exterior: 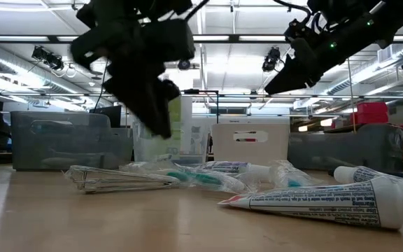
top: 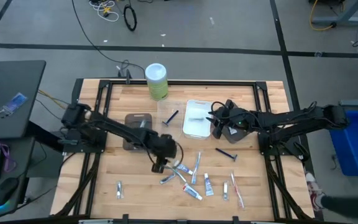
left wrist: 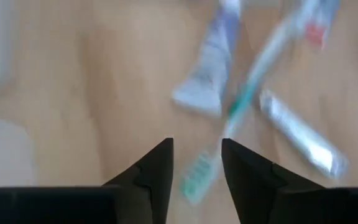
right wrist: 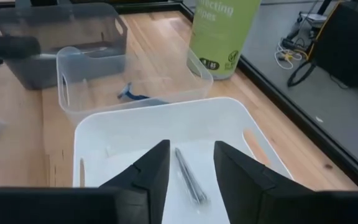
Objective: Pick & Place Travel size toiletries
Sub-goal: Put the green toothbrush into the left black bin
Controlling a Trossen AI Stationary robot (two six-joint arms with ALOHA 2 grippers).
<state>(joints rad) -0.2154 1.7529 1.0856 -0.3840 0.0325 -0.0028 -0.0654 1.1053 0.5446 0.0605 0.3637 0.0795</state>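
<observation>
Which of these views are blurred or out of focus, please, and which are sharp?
Left wrist view: smeared throughout, the toothbrush and tubes soft. Low view: the left gripper is a blurred dark mass, the nearest toothpaste tube crisp. Right wrist view: sharp on the white tray. High view: evenly sharp.

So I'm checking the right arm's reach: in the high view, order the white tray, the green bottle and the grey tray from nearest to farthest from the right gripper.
1. White tray: directly beside the right gripper, toward the table's middle.
2. Green bottle: at the far edge, past the tray.
3. Grey tray: farthest, on the left arm's side.
</observation>
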